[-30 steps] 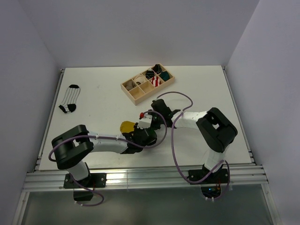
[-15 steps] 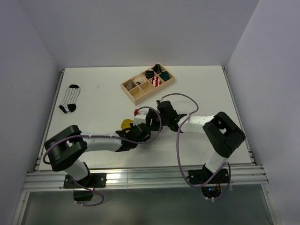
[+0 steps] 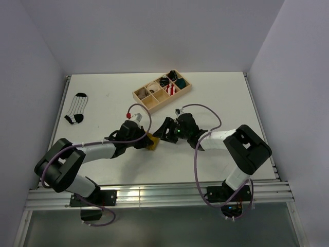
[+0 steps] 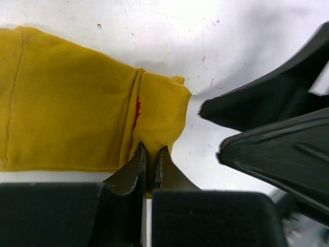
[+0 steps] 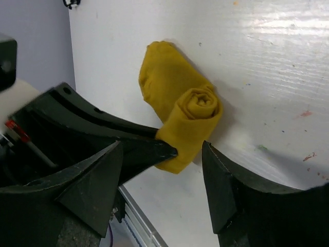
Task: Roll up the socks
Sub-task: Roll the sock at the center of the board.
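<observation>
On the table [image 3: 216, 92], the left gripper [image 4: 150, 152] pinches the half-rolled mustard sock [image 5: 180, 110], whose roll sits just in front of the spread fingers of the right gripper [image 5: 163, 149].

- From above, the light is bright and even; the white table [image 3: 103, 103] looks washed pale, with only faint, soft shadows under the arms.
- A glare strip shines on the metal rail [image 3: 128, 191] at the near edge.
- Left wrist view: the yellow sock [image 4: 67, 123] is sharp, while the left gripper [image 4: 149, 159] is dark and soft-edged.
- Right wrist view: streaky glare crosses the table, and the right gripper [image 5: 163, 154] is blurred and shadowed.
</observation>
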### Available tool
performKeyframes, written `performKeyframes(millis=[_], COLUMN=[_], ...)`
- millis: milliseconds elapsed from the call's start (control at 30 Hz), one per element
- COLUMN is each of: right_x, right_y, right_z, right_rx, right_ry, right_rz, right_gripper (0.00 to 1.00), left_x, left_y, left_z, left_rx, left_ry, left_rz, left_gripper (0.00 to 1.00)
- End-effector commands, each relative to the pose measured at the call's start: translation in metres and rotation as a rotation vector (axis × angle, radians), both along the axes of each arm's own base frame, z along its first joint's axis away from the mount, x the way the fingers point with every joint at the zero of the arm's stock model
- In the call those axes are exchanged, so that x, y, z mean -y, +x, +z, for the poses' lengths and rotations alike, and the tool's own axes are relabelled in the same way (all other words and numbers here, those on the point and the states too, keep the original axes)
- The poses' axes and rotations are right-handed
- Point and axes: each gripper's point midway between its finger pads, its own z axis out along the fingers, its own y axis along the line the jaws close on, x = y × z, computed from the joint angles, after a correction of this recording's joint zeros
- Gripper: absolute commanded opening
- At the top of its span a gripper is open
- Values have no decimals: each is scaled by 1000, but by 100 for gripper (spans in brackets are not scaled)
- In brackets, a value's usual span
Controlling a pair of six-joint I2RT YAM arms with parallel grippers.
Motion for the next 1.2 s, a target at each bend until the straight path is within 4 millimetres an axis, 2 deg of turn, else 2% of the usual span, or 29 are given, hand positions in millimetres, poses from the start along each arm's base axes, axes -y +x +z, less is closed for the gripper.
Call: performKeyframes(millis=[0, 67, 200, 333, 533, 667, 700, 733, 800, 833, 900, 933, 1000, 1100, 1133, 1167], right_x=[-4, -5, -6, -9, -12, -14, -13, -14, -14, -14, -13, -13, -9, -2, 1, 2], right_y=[4, 7, 10, 14, 16, 16, 15, 16, 16, 16, 15, 15, 14, 11, 11, 10], right_z=[-4, -10, -20, -27, -39, -42, -42, -41, -37, -37, -34, -31, -35, -41, -41, -41], right_rx=[1, -4, -10, -19, -42, -39, -39, -30, -17, -15, -10, -4, -15, -47, -51, -61], right_ry=[46, 40, 31, 29, 23, 20, 17, 17, 19, 14, 7, 5, -39, -117, -134, -146], right_rz=[-17, -23, -32, -35, -29, -17, -15, -10, -3, 0, 7, 10, 13, 17, 9, 9], right_gripper=[70, 70, 69, 68, 62, 52, 48, 39, 32, 23, 13, 5, 0, 0, 0, 0], left_x=[10, 9, 1, -1, -7, -5, -6, -6, -8, -11, -15, -18, -23, -29, -36, -31], left_y=[-9, -4, 0, -2, -5, -9, -9, -10, -8, -10, -7, -9, -4, -2, 6, 2], left_z=[12, 13, -2, -11, -24, -31, -31, -32, -32, -34, -32, -34, -27, -13, -13, -2], left_rx=[-120, -140, -204, -245, -306, -337, -333, -336, -319, -333, -304, -308, -266, -200, -147, -117], left_ry=[-194, -239, -252, -264, -309, -329, -331, -327, -304, -286, -258, -235, -210, -145, -81, -48], left_rz=[-82, -77, -56, -43, -8, -14, -11, -12, -11, -4, 6, 8, 31, 49, 86, 73], left_gripper=[1, 1, 1, 1, 1, 1, 1, 4, 5, 7, 10, 18, 33, 46, 55, 58])
